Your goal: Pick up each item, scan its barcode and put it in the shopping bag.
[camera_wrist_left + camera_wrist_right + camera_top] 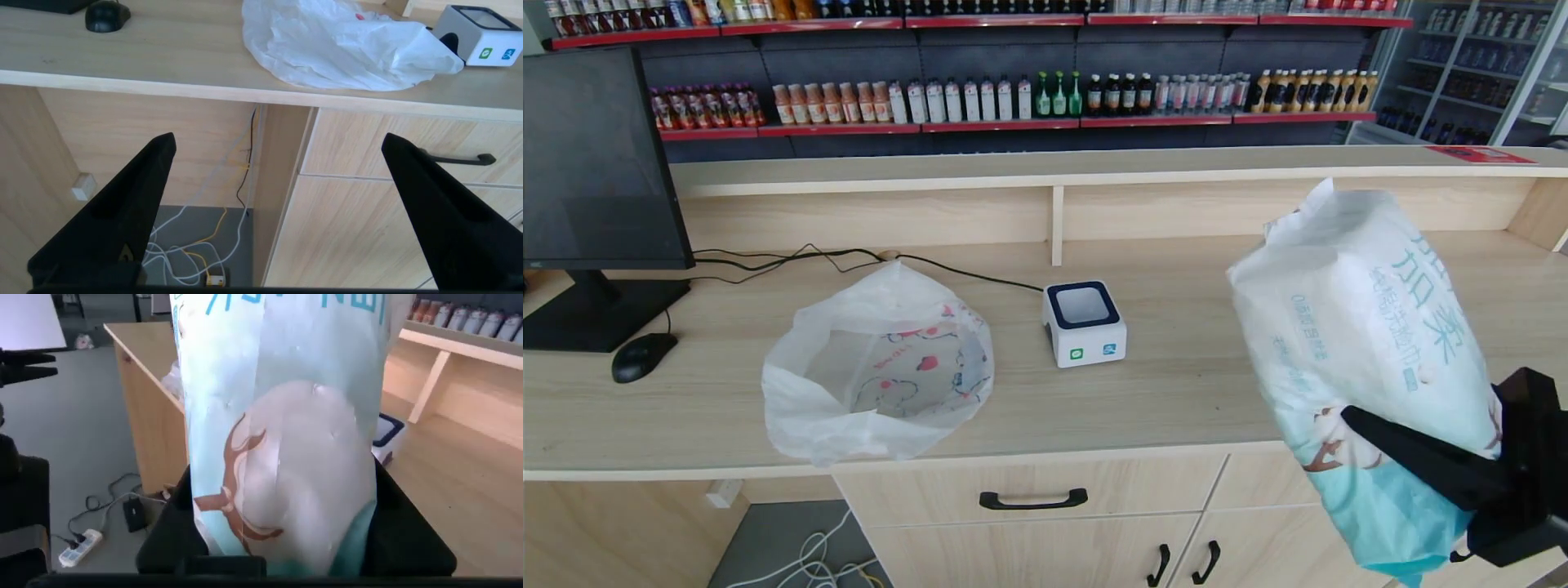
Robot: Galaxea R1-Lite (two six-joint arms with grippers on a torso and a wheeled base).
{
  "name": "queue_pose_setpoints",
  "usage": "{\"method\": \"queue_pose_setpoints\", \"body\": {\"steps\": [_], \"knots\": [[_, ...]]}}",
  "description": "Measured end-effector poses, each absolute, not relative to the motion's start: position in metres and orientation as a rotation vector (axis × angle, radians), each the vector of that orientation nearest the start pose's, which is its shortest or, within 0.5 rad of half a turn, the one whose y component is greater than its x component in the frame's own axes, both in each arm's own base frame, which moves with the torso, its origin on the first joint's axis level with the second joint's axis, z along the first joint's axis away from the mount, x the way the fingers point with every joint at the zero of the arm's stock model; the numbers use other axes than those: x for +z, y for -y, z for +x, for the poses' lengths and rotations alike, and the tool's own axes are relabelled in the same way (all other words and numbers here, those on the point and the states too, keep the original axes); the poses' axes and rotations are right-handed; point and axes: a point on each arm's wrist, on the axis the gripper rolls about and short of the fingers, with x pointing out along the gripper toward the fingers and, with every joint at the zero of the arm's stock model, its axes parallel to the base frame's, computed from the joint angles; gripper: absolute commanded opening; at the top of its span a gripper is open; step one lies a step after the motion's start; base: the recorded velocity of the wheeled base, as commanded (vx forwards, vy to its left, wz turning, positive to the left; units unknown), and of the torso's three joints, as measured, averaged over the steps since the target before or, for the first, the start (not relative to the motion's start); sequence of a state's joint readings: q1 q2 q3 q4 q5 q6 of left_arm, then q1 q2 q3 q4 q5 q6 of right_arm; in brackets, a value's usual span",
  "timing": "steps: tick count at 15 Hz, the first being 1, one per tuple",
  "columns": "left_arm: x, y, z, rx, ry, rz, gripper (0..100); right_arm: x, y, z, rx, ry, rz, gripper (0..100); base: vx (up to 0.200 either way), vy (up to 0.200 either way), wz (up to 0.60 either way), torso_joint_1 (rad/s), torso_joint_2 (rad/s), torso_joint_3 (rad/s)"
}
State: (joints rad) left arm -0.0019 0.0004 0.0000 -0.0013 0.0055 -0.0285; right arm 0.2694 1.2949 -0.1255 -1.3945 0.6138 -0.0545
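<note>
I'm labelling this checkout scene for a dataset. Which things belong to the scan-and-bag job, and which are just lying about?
Job in hand:
tissue pack, clamped in the right gripper
barcode scanner
shopping bag, lying open on the counter
left gripper, open, low in front of the counter

Lying about:
monitor
mouse
cables
shelved drink bottles
</note>
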Motion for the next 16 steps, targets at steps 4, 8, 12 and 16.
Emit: {"method": "queue_pose_setpoints", "body": {"steps": [4, 8, 12, 16], "knots": [[0.076, 0.000, -0.023, 0.004, 0.001, -0.029, 100, 0.182, -0.049, 0.152, 0.553, 0.253, -0.076, 0, 0.000, 0.000, 0.00, 0.000, 0.00, 0.000], [0.076, 0.000, -0.023, 0.005, 0.001, -0.029, 100, 0.195, -0.050, 0.171, 0.533, 0.316, -0.172, 0, 0.000, 0.000, 0.00, 0.000, 0.00, 0.000], [0.075, 0.000, -0.023, 0.004, 0.000, -0.029, 100, 0.194, -0.040, 0.195, 0.444, 0.299, -0.163, 0, 0.000, 0.000, 0.00, 0.000, 0.00, 0.000], [0.075, 0.000, -0.023, 0.004, 0.000, -0.029, 100, 0.182, -0.040, 0.209, 0.397, 0.243, -0.121, 0, 0.000, 0.000, 0.00, 0.000, 0.00, 0.000]]}}
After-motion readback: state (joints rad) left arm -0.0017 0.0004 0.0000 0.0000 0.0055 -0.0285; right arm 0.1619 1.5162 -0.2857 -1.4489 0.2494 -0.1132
